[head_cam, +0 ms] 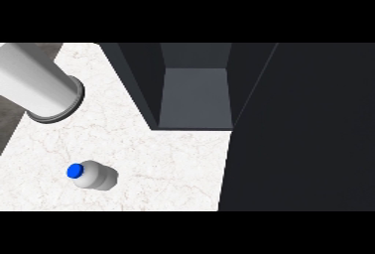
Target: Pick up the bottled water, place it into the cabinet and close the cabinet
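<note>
The bottled water (93, 175) stands on the marble counter (168, 163) at the lower left, seen from above: a white body with a blue cap. The dark cabinet (195, 94) is open at the top middle, showing a grey inner floor and dark side walls. Its door (300, 144) is a large dark panel filling the right side. A pale grey cylinder (40, 82) comes in at the upper left, its ringed end above the counter and well back from the bottle. No hand shows anywhere in view.
The counter's left edge (9, 134) runs along a darker strip at the far left. Pale marble lies between the bottle and the cabinet's front edge (192, 128).
</note>
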Controlling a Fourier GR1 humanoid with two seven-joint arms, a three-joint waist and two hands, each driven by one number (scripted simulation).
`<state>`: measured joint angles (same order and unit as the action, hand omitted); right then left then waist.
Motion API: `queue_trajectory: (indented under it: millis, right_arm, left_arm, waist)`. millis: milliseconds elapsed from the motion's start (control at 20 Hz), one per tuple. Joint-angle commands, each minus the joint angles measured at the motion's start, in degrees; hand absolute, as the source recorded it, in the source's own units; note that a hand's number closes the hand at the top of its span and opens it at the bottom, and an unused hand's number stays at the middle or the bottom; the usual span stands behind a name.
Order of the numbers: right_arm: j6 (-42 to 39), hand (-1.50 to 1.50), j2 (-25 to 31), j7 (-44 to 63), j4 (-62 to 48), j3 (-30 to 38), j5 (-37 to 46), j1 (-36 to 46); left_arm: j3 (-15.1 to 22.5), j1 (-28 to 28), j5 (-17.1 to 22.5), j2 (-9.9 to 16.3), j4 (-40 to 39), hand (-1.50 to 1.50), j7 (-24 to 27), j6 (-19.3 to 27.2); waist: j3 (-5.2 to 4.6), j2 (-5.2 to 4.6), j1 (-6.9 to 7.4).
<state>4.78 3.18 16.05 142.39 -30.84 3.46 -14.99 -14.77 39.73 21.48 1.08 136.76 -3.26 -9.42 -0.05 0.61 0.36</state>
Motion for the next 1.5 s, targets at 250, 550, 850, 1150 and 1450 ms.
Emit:
queue_trajectory:
  millis: [250,550,850,1150,1450]
  right_arm:
    - [4.0,-1.50,2.5,4.8,7.2,-5.1,10.1,-0.1]
    - [5.9,-1.50,2.6,5.2,5.0,-5.0,9.6,4.4]
    - [7.7,-1.50,3.8,10.6,6.9,-6.5,10.4,7.6]
    - [9.0,-1.50,4.9,10.7,5.5,-4.3,9.3,10.1]
    - [10.8,-1.50,6.7,8.4,6.1,-7.6,11.3,7.8]
  left_arm:
    - [-2.4,-1.8,2.7,-0.6,2.9,-1.50,0.8,-1.8]
    - [-2.0,-7.5,-0.7,-0.7,-1.7,-1.50,0.2,-1.0]
    - [2.1,-11.6,-6.4,-1.0,-12.4,-1.50,5.0,1.8]
    - [-0.8,-16.1,-8.0,-0.1,-20.9,-1.50,7.4,-0.1]
    - [2.5,-17.6,-13.8,-1.1,-27.7,-1.50,13.5,1.4]
  waist:
    - [-0.04,-0.18,-0.54]
    - [-0.01,-0.43,-0.45]
    - [-0.07,-0.45,-0.66]
    - [-0.07,-0.54,-0.67]
    - [-0.02,-0.45,-0.86]
